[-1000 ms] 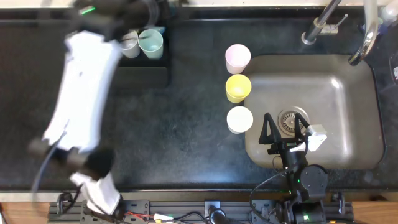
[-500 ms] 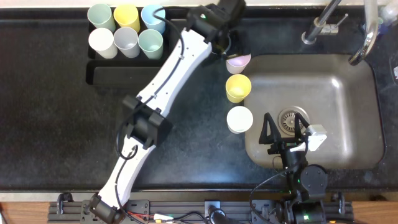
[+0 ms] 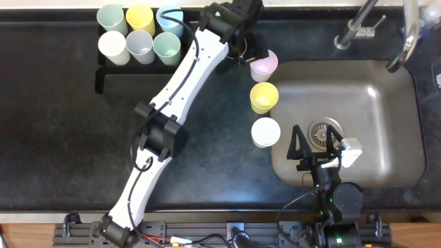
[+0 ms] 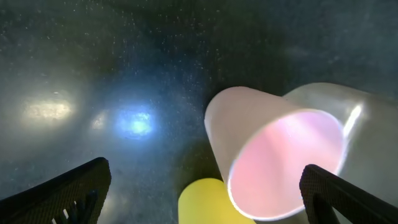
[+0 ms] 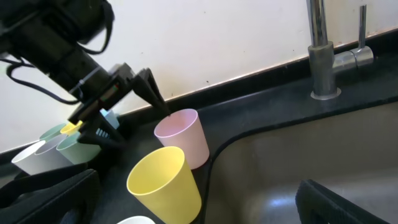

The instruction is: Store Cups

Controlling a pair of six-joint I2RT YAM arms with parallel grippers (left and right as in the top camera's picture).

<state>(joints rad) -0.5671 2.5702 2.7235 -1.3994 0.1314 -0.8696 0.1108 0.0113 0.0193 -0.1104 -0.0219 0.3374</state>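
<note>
Whether a finger of the left gripper (image 4: 205,169) touches the pale pink plastic cup (image 4: 273,155) is hard to make out, and so is whether that cup stands flat. The gripper is spread wide, with the cup ahead between its fingers and nearer one of them. A yellow plastic cup (image 4: 208,202) just beside it is cut off at the frame edge. Well to this gripper's left on the black speckled tabletop (image 3: 62,138), a black tray (image 3: 141,83) holds six pastel cups (image 3: 140,45). To its right lie a stainless steel sink (image 3: 386,83) and a chrome tap (image 3: 355,31). The right gripper (image 3: 315,141) hangs over the sink, wide open and empty. A white plastic cup (image 3: 265,131) stands just left of it. The right wrist view adds the pale wall (image 5: 217,37) and the pink cup's side.
</note>
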